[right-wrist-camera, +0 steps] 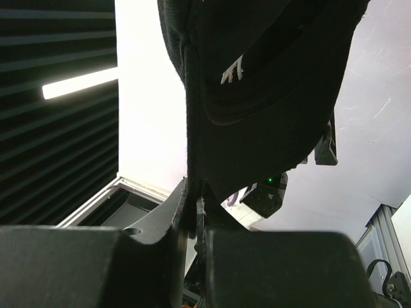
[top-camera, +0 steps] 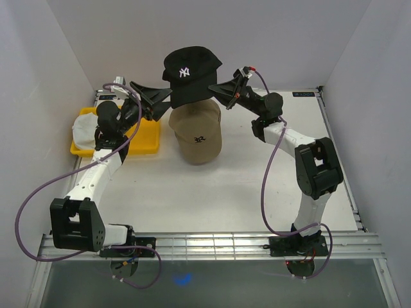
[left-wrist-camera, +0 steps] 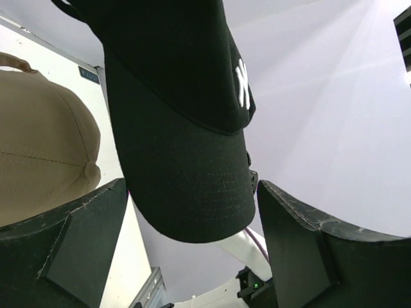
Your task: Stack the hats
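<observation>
A black hat (top-camera: 189, 74) with a white logo hangs in the air, pinched at its right edge by my right gripper (top-camera: 221, 86). In the right wrist view the black hat (right-wrist-camera: 270, 77) rises from the shut right gripper (right-wrist-camera: 196, 192). Just below it a tan hat (top-camera: 198, 135) sits at the table's far middle. My left gripper (top-camera: 164, 99) is open at the black hat's left side. In the left wrist view the black hat's brim (left-wrist-camera: 186, 192) hangs between the fingers of the left gripper (left-wrist-camera: 192, 186), apart from both, with the tan hat (left-wrist-camera: 38, 147) to the left.
A yellow tray (top-camera: 144, 138) lies at the far left under the left arm, with a white hat (top-camera: 83, 128) in it. White walls close the table at the back and sides. The right arm (top-camera: 308, 160) reaches in from the right.
</observation>
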